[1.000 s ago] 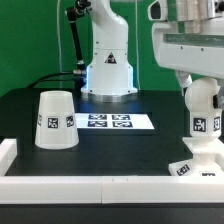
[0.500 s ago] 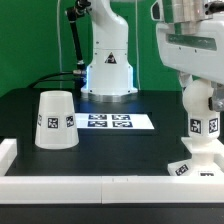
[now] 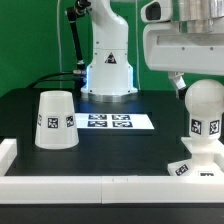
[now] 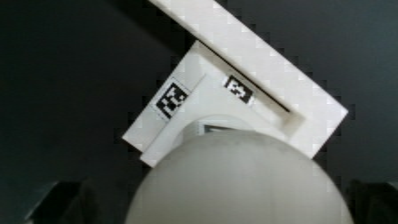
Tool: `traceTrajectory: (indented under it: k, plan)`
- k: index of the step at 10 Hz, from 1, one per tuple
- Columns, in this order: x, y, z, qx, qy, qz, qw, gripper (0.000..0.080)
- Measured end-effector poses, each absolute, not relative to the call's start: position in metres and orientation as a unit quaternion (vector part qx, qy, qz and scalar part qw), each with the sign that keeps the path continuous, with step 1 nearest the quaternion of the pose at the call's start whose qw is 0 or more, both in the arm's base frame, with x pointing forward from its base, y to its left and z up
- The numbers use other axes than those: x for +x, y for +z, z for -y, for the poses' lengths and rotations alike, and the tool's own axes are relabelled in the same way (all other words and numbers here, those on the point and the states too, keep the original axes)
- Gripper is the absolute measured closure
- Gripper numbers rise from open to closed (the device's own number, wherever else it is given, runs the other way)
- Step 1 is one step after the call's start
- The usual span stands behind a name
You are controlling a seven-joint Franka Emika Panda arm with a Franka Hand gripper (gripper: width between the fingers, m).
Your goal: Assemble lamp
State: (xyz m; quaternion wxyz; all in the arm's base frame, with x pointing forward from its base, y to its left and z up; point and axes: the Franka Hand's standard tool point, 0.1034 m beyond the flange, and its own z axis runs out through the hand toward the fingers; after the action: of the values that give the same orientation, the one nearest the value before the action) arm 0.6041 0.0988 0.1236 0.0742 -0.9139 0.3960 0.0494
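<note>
With the bulb point(image 3: 205, 105) sitting upright on the base point(image 3: 196, 166) (the shade point(image 3: 55, 120) is standing well apart from that base), the gripper point(image 4: 217, 200) is holding nothing, its 2 fingers spread wider than the bulb, so it is likely best staying around the bulb and turning to grip it again.

white tapered shade point(image 3: 55, 120) stands wide end down on the black tabletop point(image 3: 120, 150), well apart from the rounded bulb point(image 3: 205, 108), which sits upright on the square tagged base point(image 3: 192, 166).
</note>
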Motion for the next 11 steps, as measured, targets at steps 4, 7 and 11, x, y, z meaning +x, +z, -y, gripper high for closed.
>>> traceTrajectory:
  k: [4, 7, 11]
  plan:
    - [0.6042, 0.1233, -0.0978, -0.961, 0.038, -0.263, 0.080, 0.0100]
    - [0.6073, 0.1261, -0.0973, -0.997, 0.016, -0.055, 0.048, 0.0100]
    - [0.6101, 0.1257, -0.0932, -0.990, 0.005, 0.136, 0.044, 0.0100]
